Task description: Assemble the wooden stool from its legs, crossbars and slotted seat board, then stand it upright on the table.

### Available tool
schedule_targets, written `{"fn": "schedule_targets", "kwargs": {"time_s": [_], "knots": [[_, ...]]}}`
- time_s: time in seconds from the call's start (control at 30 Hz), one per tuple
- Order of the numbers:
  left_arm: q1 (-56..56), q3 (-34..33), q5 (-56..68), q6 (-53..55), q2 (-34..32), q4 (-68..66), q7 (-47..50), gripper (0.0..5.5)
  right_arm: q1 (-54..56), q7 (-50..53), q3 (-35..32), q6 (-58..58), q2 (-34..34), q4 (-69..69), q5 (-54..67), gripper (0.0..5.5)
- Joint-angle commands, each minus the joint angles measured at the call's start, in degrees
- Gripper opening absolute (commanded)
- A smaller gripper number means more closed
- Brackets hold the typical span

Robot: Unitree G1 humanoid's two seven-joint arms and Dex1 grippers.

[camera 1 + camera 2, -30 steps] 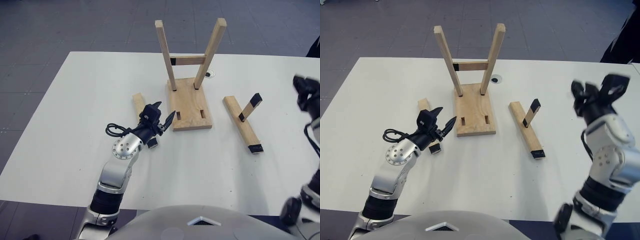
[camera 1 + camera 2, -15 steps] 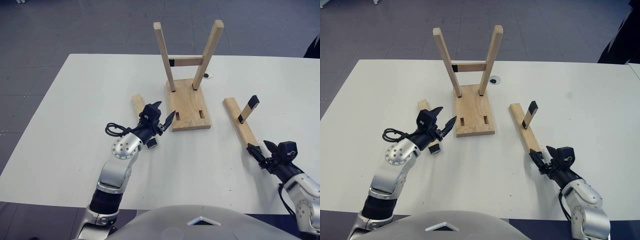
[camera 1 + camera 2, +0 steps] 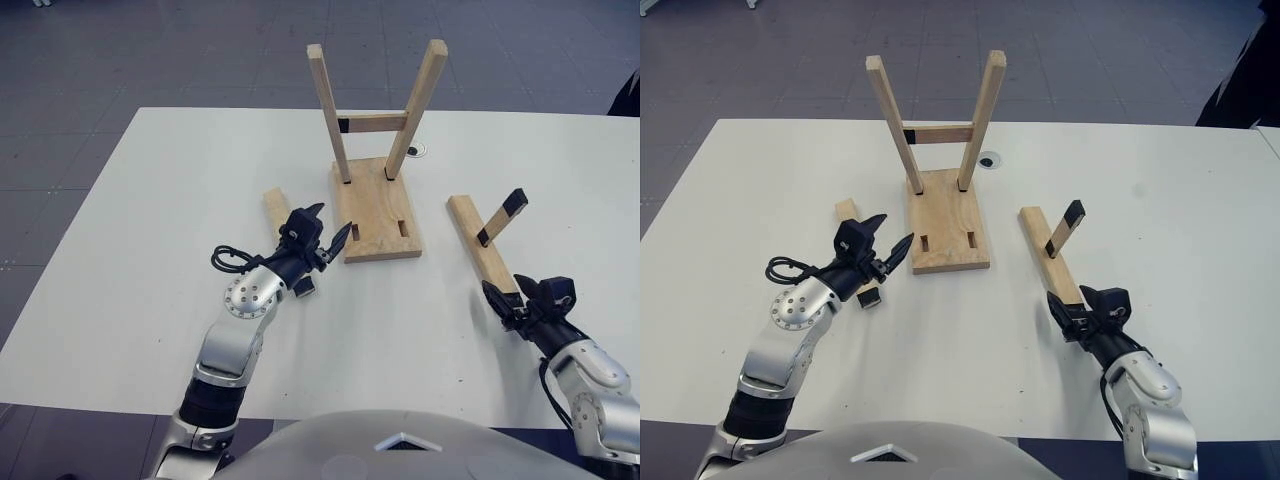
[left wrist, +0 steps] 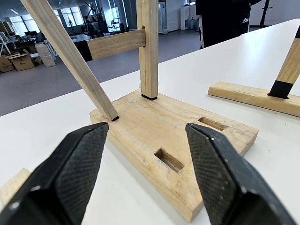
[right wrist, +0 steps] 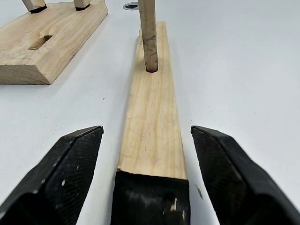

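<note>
Where the head views place the seat board (image 3: 378, 210) at the middle of the table (image 3: 150, 250), two legs (image 3: 332, 110) and a crossbar (image 3: 375, 122) standing up from it, the left wrist view adds its two open slots (image 4: 168, 160) just beyond the left gripper (image 4: 146, 136), whose fingers are spread and hold nothing. In the right wrist view the right gripper (image 5: 150, 187) is spread wide to either side of the loose leg (image 5: 152, 117) at its black-capped near end, with gaps on both sides. A crossbar peg (image 5: 148, 35) stands in that leg. Since half a second ago the right gripper has advanced onto the leg end. The left arm is unchanged.
</note>
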State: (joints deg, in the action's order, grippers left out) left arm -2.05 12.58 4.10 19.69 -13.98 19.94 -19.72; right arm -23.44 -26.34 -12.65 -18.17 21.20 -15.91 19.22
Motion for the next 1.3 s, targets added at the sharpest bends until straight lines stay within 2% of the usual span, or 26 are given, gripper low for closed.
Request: {"fn": "schedule_targets", "kwargs": {"time_s": [0.03, 0.27, 0.4, 0.63, 0.8, 0.9, 1.03, 1.17, 1.3], "knots": [[1.13, -0.45, -0.29, -0.03, -0.39, -0.39, -0.36, 3.05, -0.23, 0.81, 1.57, -0.15, -0.64, 1.45, -1.57, 3.26], [1.71, -0.8, -0.21, -0.07, -0.38, -0.73, -0.35, 3.05, 1.56, 4.07, 0.97, 0.55, -1.65, 3.95, -2.71, 2.08], [2.2, -1.09, -0.13, -0.13, -0.34, -0.96, -0.35, 3.05, 5.69, 5.78, -2.15, -1.16, -3.51, 3.03, 2.08, 2.06], [3.79, -5.67, 5.7, 1.28, 0.59, -0.47, -2.3, 3.05, 25.84, 11.46, -8.52, -15.55, -0.84, -13.58, 25.7, 2.06], [6.41, -12.89, 19.73, 7.68, 2.58, 1.48, -4.54, 3.05, 38.08, 21.82, -11.57, -20.04, -0.59, -17.62, 44.2, 2.06], [8.36, -17.67, 32.84, 14.61, 4.42, 4.08, -3.94, 3.05, 40.12, 23.4, -9.56, -22.11, 0.63, -18.94, 52.92, 2.06], [9.92, -22.34, 54.47, 25.33, 4.18, 7.92, -1.51, 3.05, 40.42, 17.49, -3.9, -25.66, 2.55, -16.3, 57.82, 2.06], [10.54, -24.07, 74.31, 31.06, 2.53, 7.97, 4.02, 3.05, 43.26, 10.77, -0.58, -28.21, 2.88, -10.24, 61.84, 2.06], [9.4, -24.3, 88.31, 31.96, -0.32, 6.56, 8.62, 3.62, 43.79, 4.7, 1.47, -32.4, 3.34, -5.53, 68.93, 2.06]]}}
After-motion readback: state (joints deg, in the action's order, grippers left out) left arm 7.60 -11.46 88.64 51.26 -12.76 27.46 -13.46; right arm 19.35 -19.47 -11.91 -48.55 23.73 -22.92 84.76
